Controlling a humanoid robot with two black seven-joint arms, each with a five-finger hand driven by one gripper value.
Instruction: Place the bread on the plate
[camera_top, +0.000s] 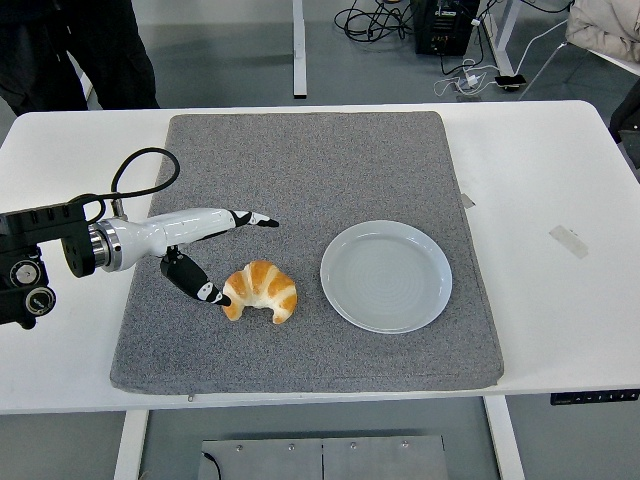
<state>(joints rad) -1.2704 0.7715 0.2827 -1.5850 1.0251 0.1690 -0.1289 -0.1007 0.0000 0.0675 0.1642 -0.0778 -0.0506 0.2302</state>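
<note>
A golden croissant (261, 290) lies on the grey mat, left of a pale blue-white plate (386, 276) that holds nothing. My left hand (240, 258) reaches in from the left edge and is spread open around the croissant's far-left side. Its thumb tip sits at the bread's left end, while the other fingers (258, 219) stretch out above and behind it. Nothing is gripped. The right arm does not show.
A grey mat (310, 160) covers the middle of the white table (540, 200). A strip of tape (568, 241) lies on the table at the right. A person in dark clothes stands at the top left (90, 50). Cables lie on the floor beyond.
</note>
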